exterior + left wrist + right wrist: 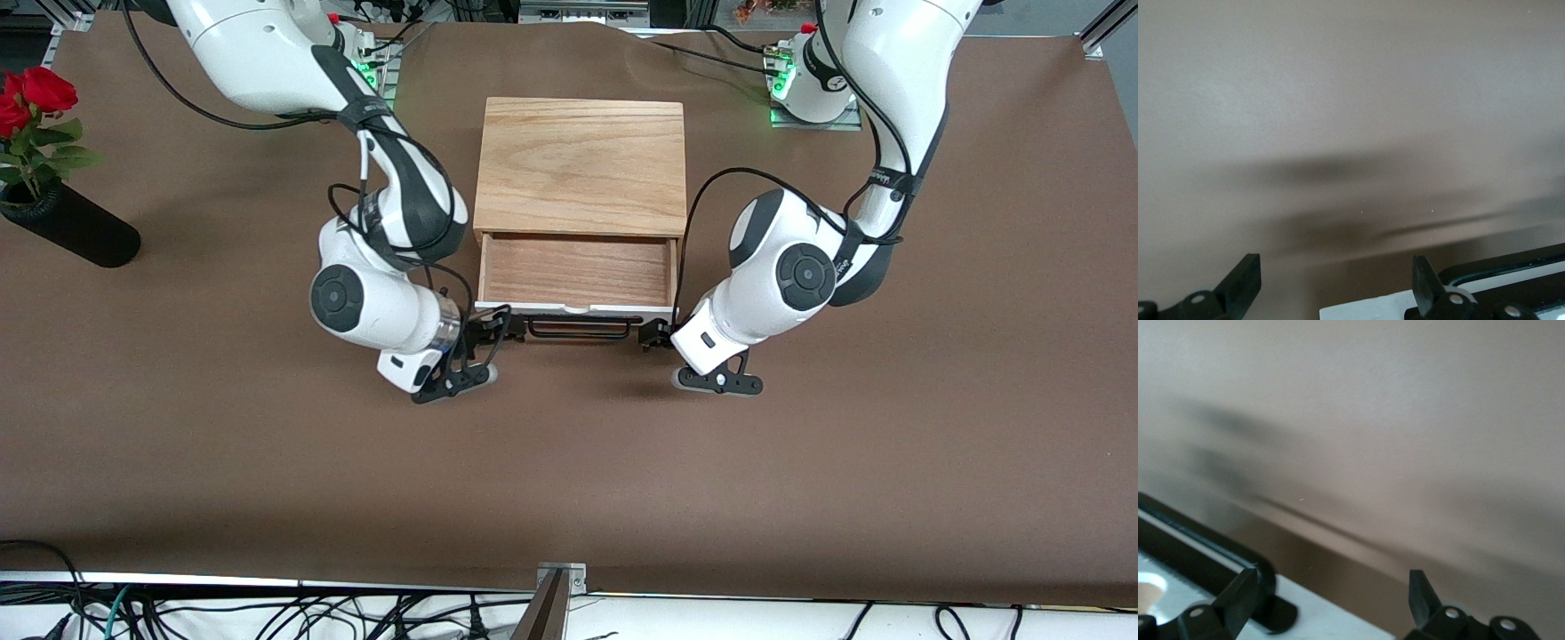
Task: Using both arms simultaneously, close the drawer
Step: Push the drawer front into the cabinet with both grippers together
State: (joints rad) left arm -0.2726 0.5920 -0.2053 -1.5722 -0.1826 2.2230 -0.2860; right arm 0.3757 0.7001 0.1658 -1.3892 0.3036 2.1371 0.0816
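The light-oak box [580,164] stands mid-table with its drawer [576,271] pulled open toward the front camera. The drawer's white front panel [569,308] carries a black wire handle [578,329]. My left gripper [653,335] is in front of the panel's end toward the left arm. In the left wrist view this gripper [1335,287] is open, with the panel's corner [1365,310] between its jaws and the handle [1511,270] beside it. My right gripper [480,332] is in front of the panel's other end. In the right wrist view it [1331,597] is open over the panel [1331,623], beside the handle [1205,547].
A black vase [76,229] with red roses [36,96] lies near the table edge at the right arm's end. Brown cloth [569,462] covers the table between the drawer and the front edge.
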